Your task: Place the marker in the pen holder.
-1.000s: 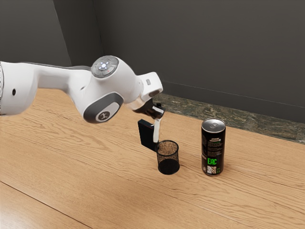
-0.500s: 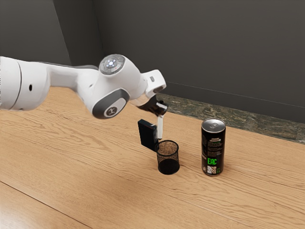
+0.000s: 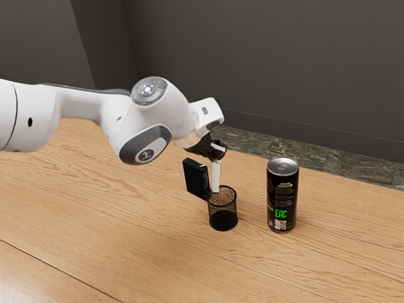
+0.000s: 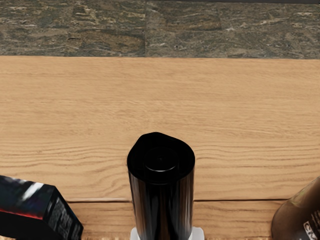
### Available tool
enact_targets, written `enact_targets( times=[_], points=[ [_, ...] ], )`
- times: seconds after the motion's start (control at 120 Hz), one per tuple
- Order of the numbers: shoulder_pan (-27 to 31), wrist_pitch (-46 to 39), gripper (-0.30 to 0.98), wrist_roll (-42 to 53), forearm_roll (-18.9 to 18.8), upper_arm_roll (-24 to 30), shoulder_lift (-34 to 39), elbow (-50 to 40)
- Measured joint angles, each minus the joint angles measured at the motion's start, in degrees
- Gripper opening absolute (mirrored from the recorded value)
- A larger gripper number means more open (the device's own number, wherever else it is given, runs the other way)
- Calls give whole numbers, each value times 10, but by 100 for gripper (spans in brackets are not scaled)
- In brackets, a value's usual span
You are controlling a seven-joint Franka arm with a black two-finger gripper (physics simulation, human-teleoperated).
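Mia: What is the end effector [image 3: 218, 151] doing?

Ben: It has hold of the marker [image 3: 216, 177]. It is shut around it, so it is only open as wide as the marker is.

Mia: Which way up is the marker?

Ben: It stands almost straight up and down. The black cap [image 4: 161, 200] is at the top, and the white part points down from the end effector.

Mia: Is it in the pen holder [image 3: 222, 211]?

Ben: The pen holder is just under the end effector, and the low end of the marker is right by its top edge. I can't tell if that end is a little bit inside or just behind the edge.

Mia: What does the pen holder look like?

Ben: It is round and black, with lots of tiny holes in its side. It stands upright on the wooden counter [image 3: 113, 233].

Mia: What else is near?

Ben: A dark box [image 3: 195, 178] stands lower than the end effector, over to the exterior view's left. It is close to the pen holder, but I can't tell if they touch.

Mia: And the tall can [image 3: 282, 196]?

Ben: That is lower than the end effector too, over to the exterior view's right. It is black with a silver top and green letters, and it stands up. The wrist view has the box on one side of the marker and the can on the other.
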State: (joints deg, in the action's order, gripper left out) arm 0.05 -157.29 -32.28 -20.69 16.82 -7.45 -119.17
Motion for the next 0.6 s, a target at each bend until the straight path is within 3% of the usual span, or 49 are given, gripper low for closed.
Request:
enact_targets(
  times=[0.275, 0.6],
  points=[
    [-5, 0, -10, -23, -2, 1, -3, 0],
    [-4, 0, -10, -37, -30, -4, -29, 16]
  ],
)
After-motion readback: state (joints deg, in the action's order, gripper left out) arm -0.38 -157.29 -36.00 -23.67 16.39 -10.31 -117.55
